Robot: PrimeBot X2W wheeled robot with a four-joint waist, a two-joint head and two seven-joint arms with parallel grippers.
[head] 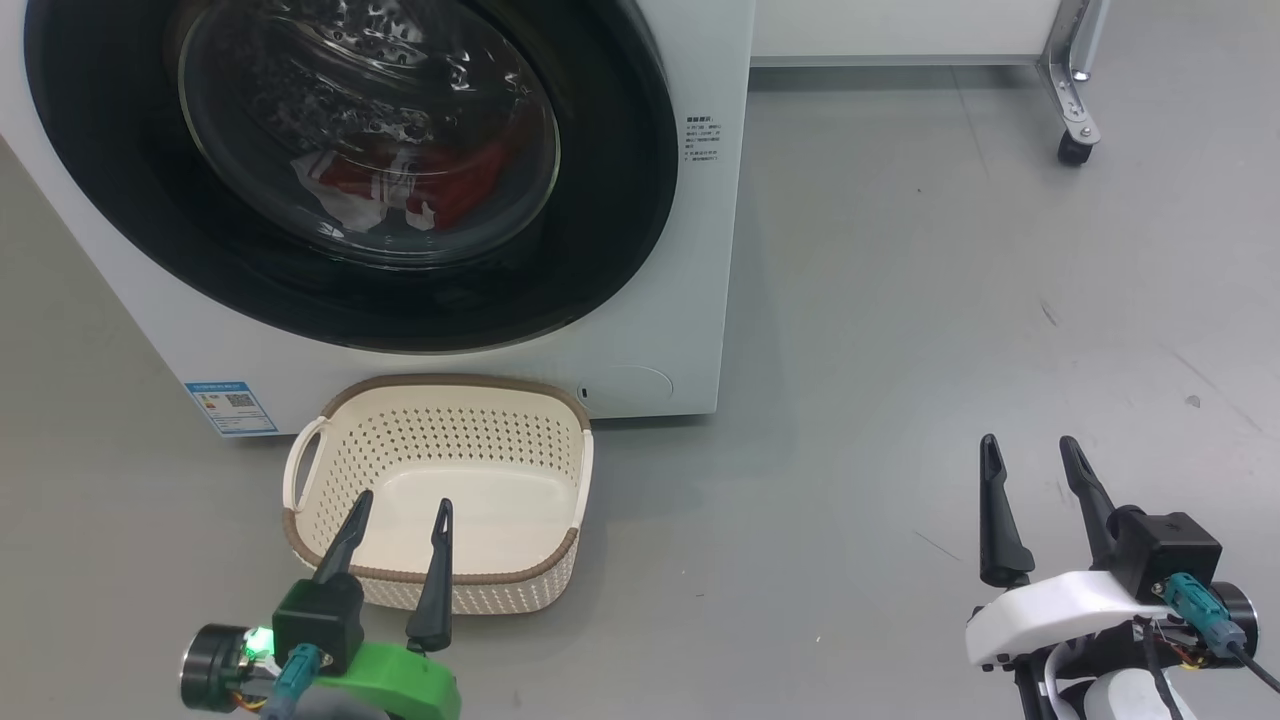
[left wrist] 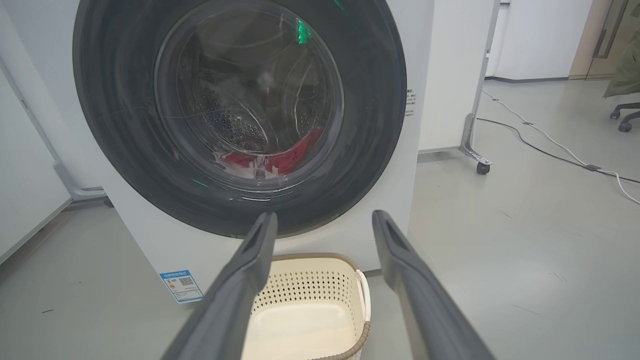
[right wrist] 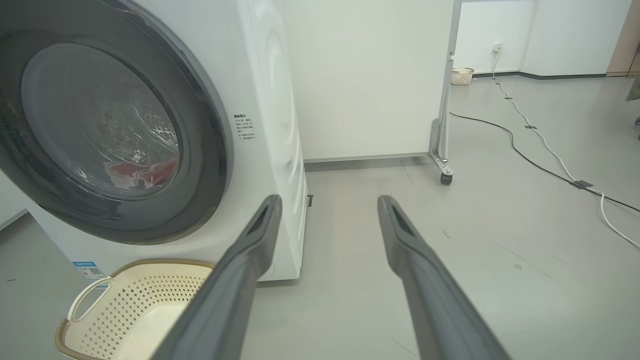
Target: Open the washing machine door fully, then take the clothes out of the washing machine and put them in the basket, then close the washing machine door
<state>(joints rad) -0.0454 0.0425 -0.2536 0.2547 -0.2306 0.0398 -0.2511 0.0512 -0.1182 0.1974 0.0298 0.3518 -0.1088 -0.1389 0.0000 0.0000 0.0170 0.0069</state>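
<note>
Red clothes (head: 440, 190) lie behind the closed washing machine door (head: 120, 180); the head view shows left gripper (head: 402, 500) and right gripper (head: 1029, 441) spread wide, empty, the right wrist view a distant basket (right wrist: 461, 76).

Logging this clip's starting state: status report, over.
Left end effector and right end effector open, empty. Round black-rimmed glass door shut, red clothes inside white washer. Cream perforated plastic basket below door; nothing blocking.

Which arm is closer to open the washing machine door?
Probably the left. The left gripper hovers open over the basket, just in front of the shut washing machine door. The right gripper is off to the side over the floor.
</note>
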